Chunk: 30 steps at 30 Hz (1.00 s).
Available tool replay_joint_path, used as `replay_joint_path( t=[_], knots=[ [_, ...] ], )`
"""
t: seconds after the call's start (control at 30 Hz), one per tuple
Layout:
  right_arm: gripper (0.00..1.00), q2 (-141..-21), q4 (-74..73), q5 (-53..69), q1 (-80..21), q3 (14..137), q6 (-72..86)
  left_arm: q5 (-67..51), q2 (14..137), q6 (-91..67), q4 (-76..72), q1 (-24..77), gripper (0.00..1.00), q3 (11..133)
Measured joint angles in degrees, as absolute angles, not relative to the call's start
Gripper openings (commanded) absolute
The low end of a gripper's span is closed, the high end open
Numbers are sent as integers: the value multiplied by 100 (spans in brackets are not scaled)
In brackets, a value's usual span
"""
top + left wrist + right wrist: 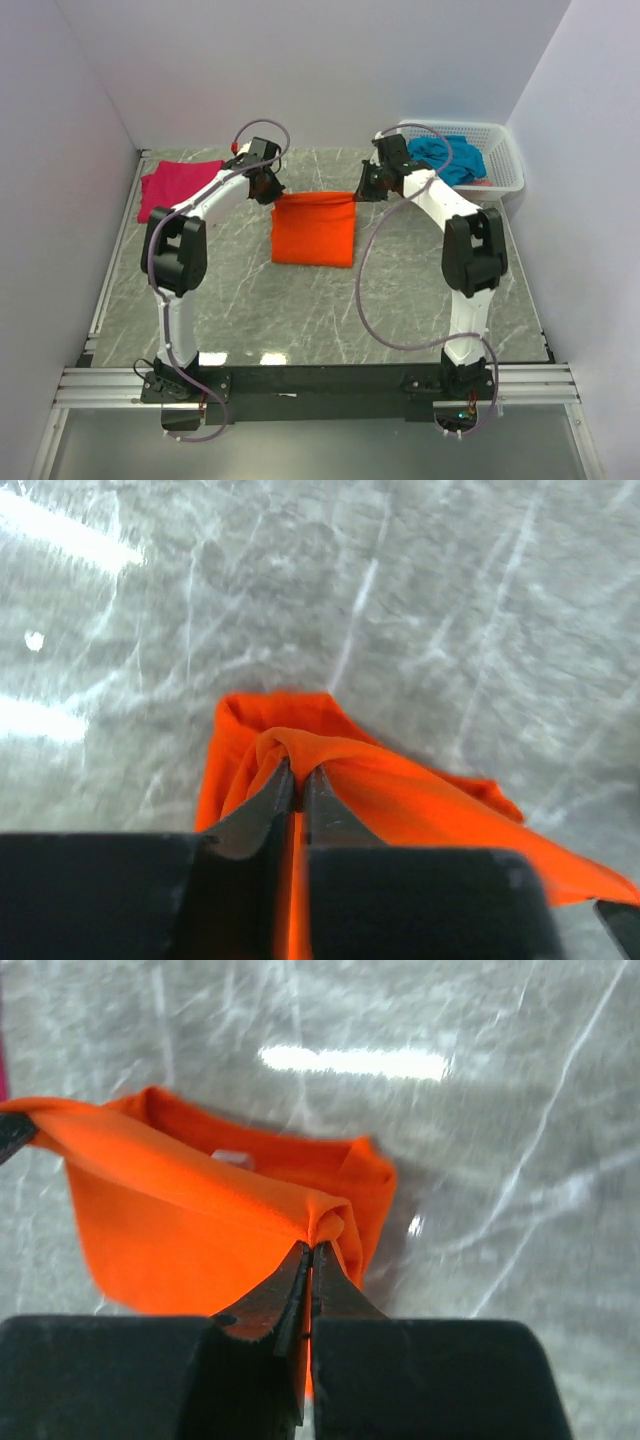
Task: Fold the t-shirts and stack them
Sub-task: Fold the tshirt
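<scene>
Far corners of orange t-shirt (313, 230) are pinched by left pincer (268, 192) and right pincer (362, 190); cloth is laid nearward of both.

The orange shirt (313, 228) is plain bright orange, the pink shirt (175, 185) at the far left corner plain magenta, the teal shirt (450, 158) plain blue-green. The basket (505, 170) is white lattice. The surface (300, 310) is grey marble — pale veins running through it. The left pincer (298, 772) and right pincer (308, 1250) — both black.

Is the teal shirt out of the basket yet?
No, the teal shirt lies bunched inside the white basket at the far right.
</scene>
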<state>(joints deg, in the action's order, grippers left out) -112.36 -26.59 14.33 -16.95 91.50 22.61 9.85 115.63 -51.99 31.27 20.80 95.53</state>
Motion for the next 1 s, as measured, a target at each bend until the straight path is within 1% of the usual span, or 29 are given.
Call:
replay_joint_path(
  t=[0.03,0.07,0.1,0.13,0.17,0.2,0.23,0.33,0.4,0.5,0.63,0.8,0.93,1.0],
  knots=[
    [12,-11432,-2674,1441,-1682,9310,2263,985,11723,-5159,3138,2062,54,9651],
    [45,-11636,-2670,1450,-1667,9463,2268,989,11832,-5124,3166,2049,65,9738],
    [54,-11821,-2683,1444,-1649,9616,2279,1011,11942,-5122,3194,2027,74,9830],
    [62,-12011,-2751,1428,-1627,9800,2217,1013,12073,-5065,3249,1988,99,9959],
    [71,-12189,-2849,1409,-1608,10005,2174,1015,12175,-4998,3288,1946,99,10084],
    [76,-12405,-2982,1376,-1584,10298,2145,1009,12248,-4995,3315,1909,99,10184],
    [79,-12621,-3063,1332,-1553,10593,2110,1011,12280,-4956,3321,1870,99,10263],
    [80,-12682,-3146,1275,-1531,10750,2018,965,12210,-4816,3262,1772,99,10239],
    [80,-12427,-3100,1269,-1511,10499,1999,838,11996,-4674,2967,1745,99,9880],
    [81,-11502,-2915,1317,-1514,9487,2008,475,11461,-4390,2578,1752,99,8967],
    [81,-9810,-2394,1400,-1559,7767,2145,-89,11037,-4021,2121,1776,99,8121],
    [81,-8093,-1861,1466,-1682,5922,2458,-648,11063,-3743,1800,1798,100,7815],
    [81,-7273,-1809,1387,-1704,5065,2600,-775,11229,-3610,1684,1828,99,7826],
    [81,-6879,-1872,1291,-1704,4777,2620,-766,11384,-3566,1708,1859,93,7856]
  ],
)
